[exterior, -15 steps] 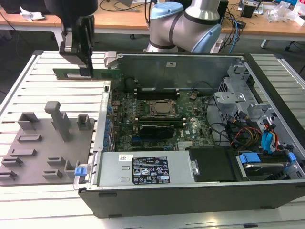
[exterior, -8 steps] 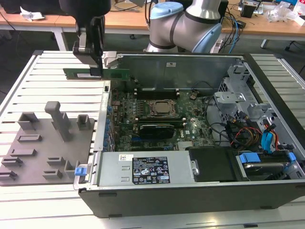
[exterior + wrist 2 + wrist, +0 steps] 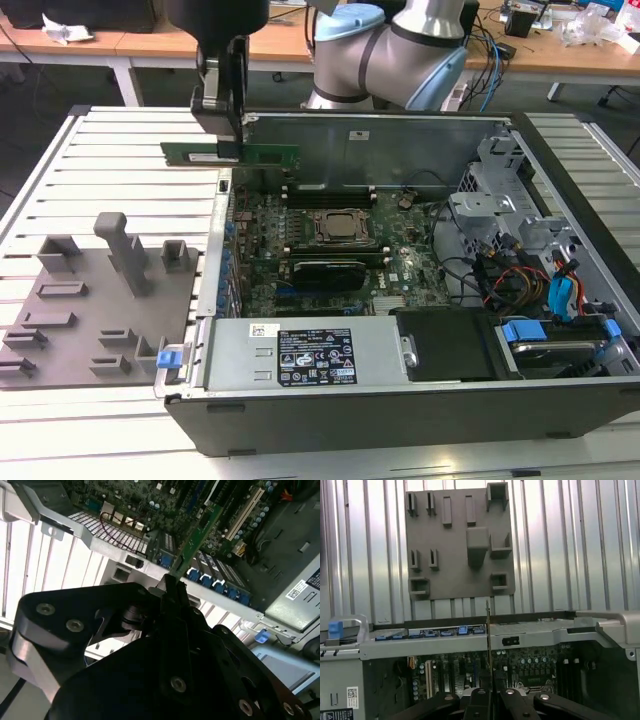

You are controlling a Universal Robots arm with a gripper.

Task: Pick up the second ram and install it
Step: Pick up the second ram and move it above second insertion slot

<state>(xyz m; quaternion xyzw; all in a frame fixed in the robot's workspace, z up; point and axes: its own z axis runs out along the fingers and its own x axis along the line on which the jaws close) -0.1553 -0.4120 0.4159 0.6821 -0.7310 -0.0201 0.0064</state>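
Note:
The second ram (image 3: 265, 154) is a thin green strip held level in the air over the open case's wall at the exterior view's left, above the motherboard's (image 3: 340, 250) far corner. My gripper (image 3: 231, 150) is shut on it from above, near the strip's middle. In both wrist views I see the ram edge-on: in the second wrist view the ram (image 3: 197, 537) runs out from my gripper (image 3: 172, 586) over the board. In the first wrist view the ram (image 3: 488, 640) is a thin line rising from my gripper (image 3: 490, 692).
A grey slotted tray (image 3: 100, 310) lies on the slatted table at the exterior view's left, also in the first wrist view (image 3: 457, 545). The open case (image 3: 400, 410) holds a power supply (image 3: 300, 350), a CPU socket (image 3: 338, 226), cables and a drive cage (image 3: 520, 250).

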